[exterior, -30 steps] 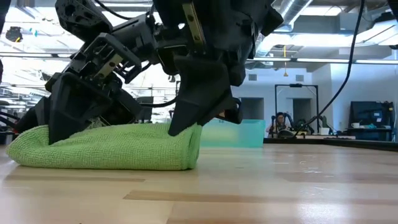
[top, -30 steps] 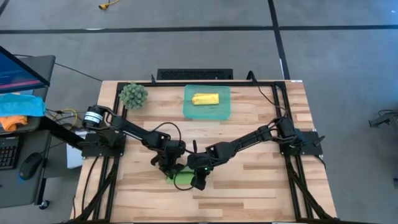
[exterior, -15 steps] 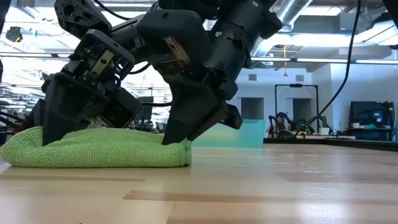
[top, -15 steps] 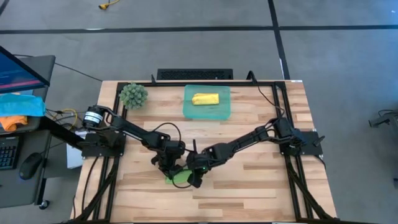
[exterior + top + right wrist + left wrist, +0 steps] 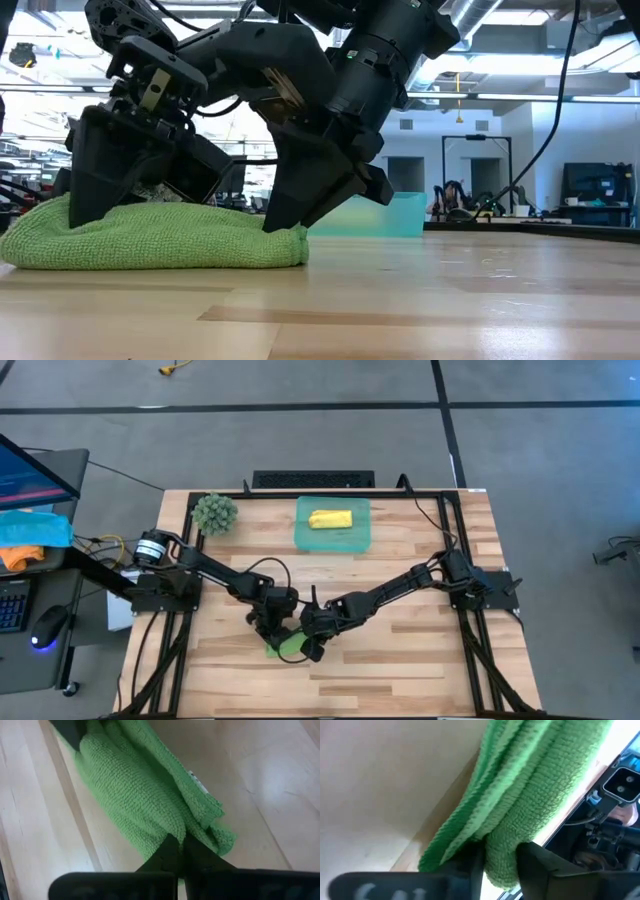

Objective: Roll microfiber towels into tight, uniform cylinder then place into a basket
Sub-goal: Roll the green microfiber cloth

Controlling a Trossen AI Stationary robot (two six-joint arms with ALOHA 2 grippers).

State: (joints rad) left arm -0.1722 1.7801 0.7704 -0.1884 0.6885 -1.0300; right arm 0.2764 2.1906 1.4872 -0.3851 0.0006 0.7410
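Note:
The light green towel (image 5: 150, 237) lies as a loose roll on the table's near middle (image 5: 287, 645). My left gripper (image 5: 267, 635) is opening at its left end and my right gripper (image 5: 310, 645) is shut on its right end. In the low view the left gripper (image 5: 95, 205) stands over the roll's left end and the right gripper (image 5: 285, 215) over its right end. The yellow towel (image 5: 330, 519) lies rolled inside the teal basket (image 5: 305, 538) at the table's far middle. My left gripper is opening on a thick fold of the green towel (image 5: 502, 857) between its two fingers, near the roll's left end. It comes from above, slanting down. The roll lies on the table under it. My right gripper pinches the towel's layered edge (image 5: 200, 832) at the roll's right end, the fingertips (image 5: 172, 847) close together. It comes from above, slanting toward the table's left. That end rests on the table.
A fuzzy green ball (image 5: 214, 512) sits at the far left corner. Blue and orange cloths (image 5: 30, 535) lie on a side desk left of the table. Bare wood stretches right of the roll (image 5: 480, 290). A person sits in the room far behind (image 5: 452, 195).
My right gripper has gone a little toward the table's far side and tipped over more. The green roll has stayed about where it was.

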